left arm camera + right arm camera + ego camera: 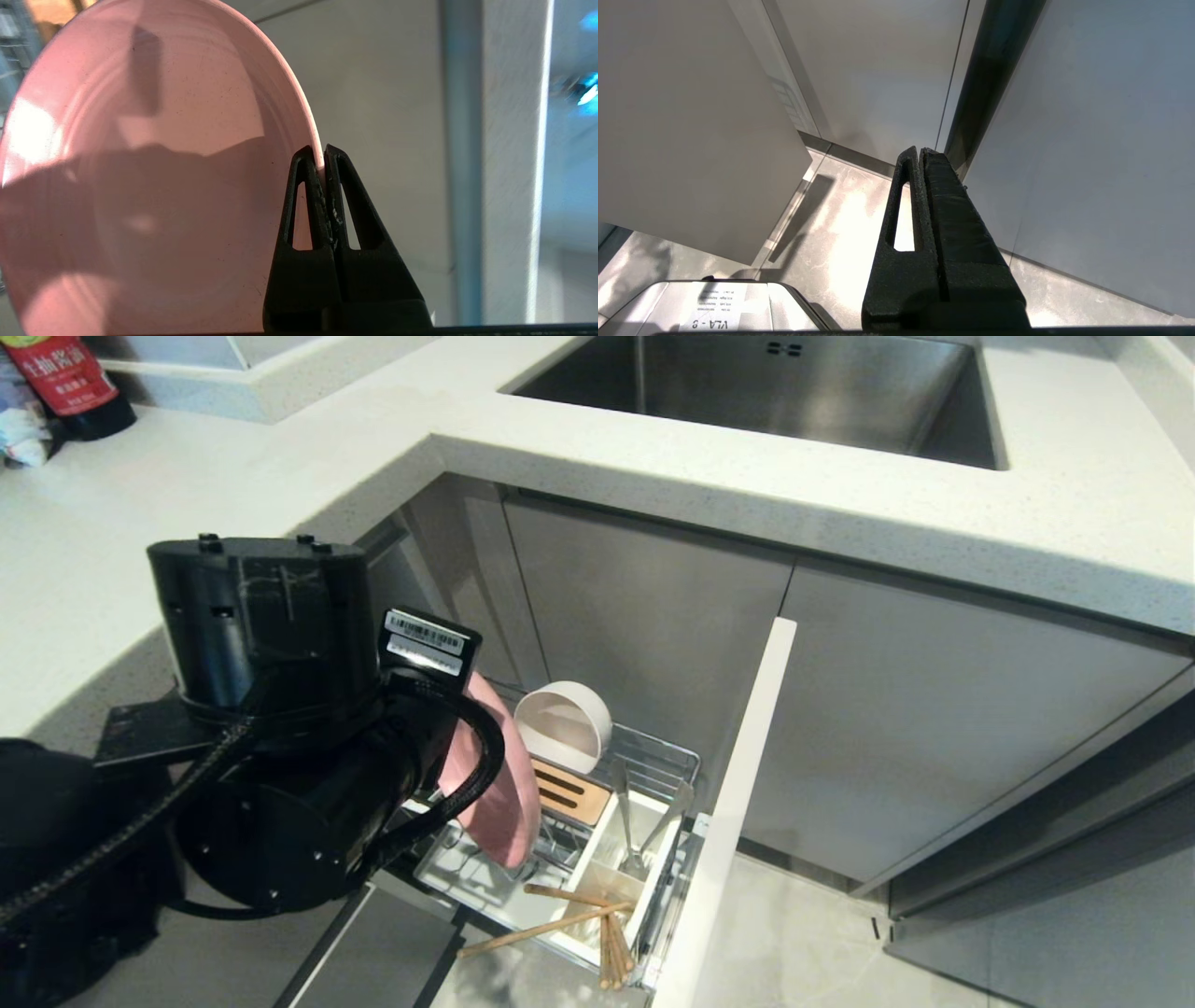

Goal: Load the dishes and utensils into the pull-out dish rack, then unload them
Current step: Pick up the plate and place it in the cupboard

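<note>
My left gripper (323, 161) is closed hard on the rim of the pink plate (140, 186), the fingers (306, 196) pinching its edge with no gap between them. In the head view the plate (499, 803) stands on edge at centre-left of the frame, half hidden behind my left arm, low over the pull-out dish rack (653, 756).

Procedure, as I judge it: keep the plate upright and move it straight along its own plane so the rim clears the wire prongs. Do not twist; a pinch this narrow lets a glazed rim slip. Keep clear of the cream bowl (563, 725) just beyond it on the rack.

The spoon (627, 821) stands in the utensil box (616, 868); the chopsticks (560, 915) lie across its near end.

My right gripper (920, 154) is parked, closed on nothing, over the tiled floor (840, 210).

Surroundings: white speckled countertop (280, 457) with a steel sink (775, 392) at upper centre, grey cabinet fronts (653, 607) below, and the rack's pale front panel (738, 803) right of centre.
</note>
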You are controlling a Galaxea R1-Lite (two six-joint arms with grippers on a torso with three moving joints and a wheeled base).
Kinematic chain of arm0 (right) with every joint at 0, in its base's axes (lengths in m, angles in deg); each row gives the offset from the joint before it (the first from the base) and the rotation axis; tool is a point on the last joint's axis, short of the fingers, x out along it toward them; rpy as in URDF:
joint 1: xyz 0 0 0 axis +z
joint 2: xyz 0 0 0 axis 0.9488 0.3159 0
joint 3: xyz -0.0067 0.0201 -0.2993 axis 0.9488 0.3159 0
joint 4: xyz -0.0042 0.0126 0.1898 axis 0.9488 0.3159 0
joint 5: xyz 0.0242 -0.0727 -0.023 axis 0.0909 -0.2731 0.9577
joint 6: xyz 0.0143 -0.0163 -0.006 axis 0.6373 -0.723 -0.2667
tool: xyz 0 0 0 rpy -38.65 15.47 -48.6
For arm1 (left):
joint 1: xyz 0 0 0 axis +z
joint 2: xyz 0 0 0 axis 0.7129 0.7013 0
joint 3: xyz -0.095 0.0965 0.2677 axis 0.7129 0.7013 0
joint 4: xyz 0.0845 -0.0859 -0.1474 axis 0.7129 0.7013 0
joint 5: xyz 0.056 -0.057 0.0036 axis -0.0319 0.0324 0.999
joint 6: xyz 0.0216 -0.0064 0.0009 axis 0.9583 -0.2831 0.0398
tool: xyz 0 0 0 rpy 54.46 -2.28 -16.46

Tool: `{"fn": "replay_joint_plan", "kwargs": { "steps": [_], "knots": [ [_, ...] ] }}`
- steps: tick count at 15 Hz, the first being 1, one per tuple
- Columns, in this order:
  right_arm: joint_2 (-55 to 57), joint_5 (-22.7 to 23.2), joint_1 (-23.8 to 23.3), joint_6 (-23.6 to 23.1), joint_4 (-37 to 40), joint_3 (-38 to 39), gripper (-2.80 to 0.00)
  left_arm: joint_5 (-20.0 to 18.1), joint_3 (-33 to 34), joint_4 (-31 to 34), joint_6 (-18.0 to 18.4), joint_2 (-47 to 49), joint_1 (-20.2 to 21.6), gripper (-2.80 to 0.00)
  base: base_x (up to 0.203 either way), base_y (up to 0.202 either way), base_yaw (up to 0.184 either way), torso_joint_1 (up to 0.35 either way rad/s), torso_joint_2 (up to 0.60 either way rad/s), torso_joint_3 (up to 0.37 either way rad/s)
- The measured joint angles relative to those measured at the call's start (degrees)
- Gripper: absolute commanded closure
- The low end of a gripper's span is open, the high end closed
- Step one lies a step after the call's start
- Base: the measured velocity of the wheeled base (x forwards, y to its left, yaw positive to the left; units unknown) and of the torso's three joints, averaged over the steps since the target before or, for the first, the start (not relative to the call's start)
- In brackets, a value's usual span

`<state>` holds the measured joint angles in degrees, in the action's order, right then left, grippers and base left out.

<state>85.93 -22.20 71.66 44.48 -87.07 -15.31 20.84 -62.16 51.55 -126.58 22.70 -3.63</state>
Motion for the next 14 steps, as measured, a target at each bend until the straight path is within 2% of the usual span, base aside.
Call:
{"fn": "replay_joint_plan", "kwargs": {
  "steps": [4, 14],
  "knots": [
    [0.00, 0.00, 0.00, -0.01, 0.00, 0.00, 0.00, -1.27, -0.08, -5.49, -0.28, 1.61, 2.42, 0.00, 0.000, 0.000, 0.000, 0.000, 0.00, 0.000],
    [0.00, 0.00, 0.00, -0.01, 0.00, 0.00, 0.00, -2.04, 0.91, -8.14, -3.02, 4.14, 4.39, 0.00, 0.000, 0.000, 0.000, 0.000, 0.00, 0.000]
  ]
}}
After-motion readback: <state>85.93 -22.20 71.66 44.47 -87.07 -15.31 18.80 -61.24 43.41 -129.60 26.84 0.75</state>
